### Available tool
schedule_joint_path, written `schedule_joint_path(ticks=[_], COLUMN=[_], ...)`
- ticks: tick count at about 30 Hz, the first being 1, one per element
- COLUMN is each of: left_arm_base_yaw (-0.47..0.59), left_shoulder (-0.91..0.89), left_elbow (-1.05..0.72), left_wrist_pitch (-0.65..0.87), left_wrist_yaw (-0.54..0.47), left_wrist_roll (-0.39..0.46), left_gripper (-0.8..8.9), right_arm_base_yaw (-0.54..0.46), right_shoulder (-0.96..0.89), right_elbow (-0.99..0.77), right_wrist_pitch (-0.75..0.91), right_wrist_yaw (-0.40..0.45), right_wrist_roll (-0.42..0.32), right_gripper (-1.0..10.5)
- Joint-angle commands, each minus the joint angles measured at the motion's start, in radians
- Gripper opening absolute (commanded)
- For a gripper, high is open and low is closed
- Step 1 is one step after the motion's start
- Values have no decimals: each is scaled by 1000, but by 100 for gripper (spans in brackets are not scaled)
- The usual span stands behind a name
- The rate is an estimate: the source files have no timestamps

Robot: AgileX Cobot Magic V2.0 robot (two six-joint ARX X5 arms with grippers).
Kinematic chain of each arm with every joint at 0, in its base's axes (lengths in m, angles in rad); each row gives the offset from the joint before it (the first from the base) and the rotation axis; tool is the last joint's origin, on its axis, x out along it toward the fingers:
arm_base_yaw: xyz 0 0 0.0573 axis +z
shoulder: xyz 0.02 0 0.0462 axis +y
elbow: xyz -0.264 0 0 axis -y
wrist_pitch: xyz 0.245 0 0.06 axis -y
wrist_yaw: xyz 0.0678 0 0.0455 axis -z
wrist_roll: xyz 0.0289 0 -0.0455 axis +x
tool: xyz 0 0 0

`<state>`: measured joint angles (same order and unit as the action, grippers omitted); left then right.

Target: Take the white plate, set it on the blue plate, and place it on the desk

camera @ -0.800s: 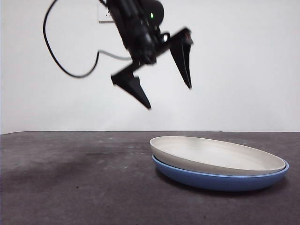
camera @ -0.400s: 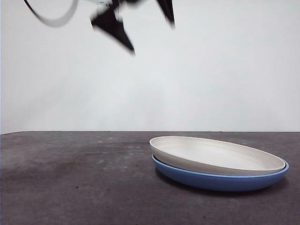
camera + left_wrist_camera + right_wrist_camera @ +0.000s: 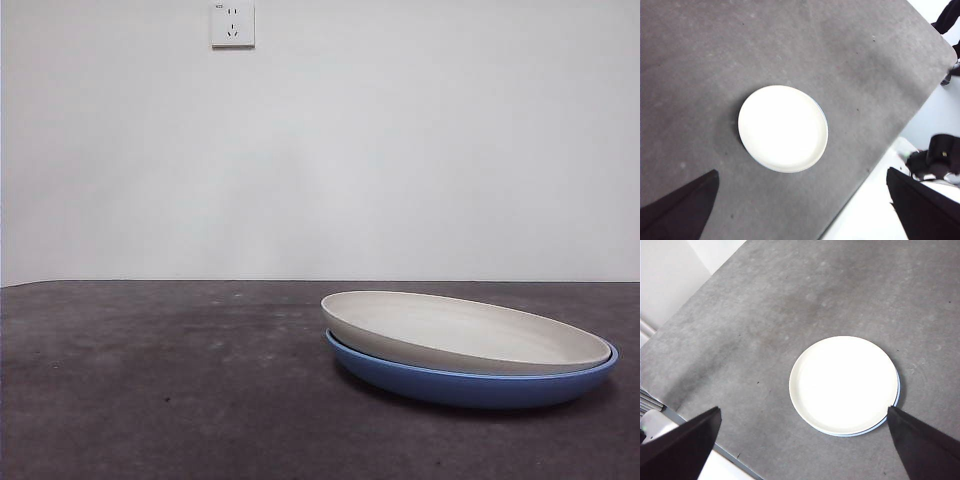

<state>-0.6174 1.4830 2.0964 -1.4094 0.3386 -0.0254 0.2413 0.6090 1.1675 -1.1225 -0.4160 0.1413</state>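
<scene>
Your white plate (image 3: pixel 466 333) sits nested on the blue plate (image 3: pixel 470 385), the stack resting on the desk (image 3: pixel 160 380), toward the right in the front view. Neither gripper is anywhere near it: both hang high above, well apart from the plates, and neither shows in the front view.

Left gripper (image 3: pixel 805 210): fingers (image 3: pixel 682 207) spread wide, nothing between them; in the left wrist view the plate stack lies far below, btwn the two tips w/ bare desk all round it. Right gripper (image 3: pixel 805 445): fingers (image 3: pixel 680 442) also wide apart and empty, the white plate (image 3: pixel 844 384) far below them and nearer one tip.

White plate: round, shallow, matte cream, low sloping rim; it sits slightly off-centre, so a thin blue crescent (image 3: pixel 897 387) peeks out on one side. In the front view it looks a touch tilted in the blue one, though that may just be the low angle. Blue plate: glossy, same shape, approx. same size. Desk: dark grey, matte, faintly speckled, flat. Behind it a plain white wall w/ a wall socket (image 3: pixel 232 24) up high.
</scene>
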Motion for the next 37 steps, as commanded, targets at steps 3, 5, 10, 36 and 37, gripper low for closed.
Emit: schedule_joint_path(ticks=[3,5,10,36,37], left_arm_base_yaw=[-8,-6,-3,-4,-4], left_shoulder=[-171,-264,-481,-752,-752], left_elbow=[-183,-299,-535,-707,-707], left_wrist_pitch=[4,32,106,197,197], left_wrist_yaw=[-3,-6,-19,-28,-28], left_wrist_roll=[36,37,38,41,41], left_gripper=[573,573,572,572,572], right_arm_base_yaw=[4,4,4,-9,-17], right_shoulder=[3,4,12,395,438], right_elbow=[19,18,18,18,18], right_wrist_pitch=[-14,-29,-69,-102,-98], right_wrist_yaw=[-2,-1,-1,3,1], right_wrist_roll=[51,63,84,29,9], right_gripper=[684,684,684,684,684])
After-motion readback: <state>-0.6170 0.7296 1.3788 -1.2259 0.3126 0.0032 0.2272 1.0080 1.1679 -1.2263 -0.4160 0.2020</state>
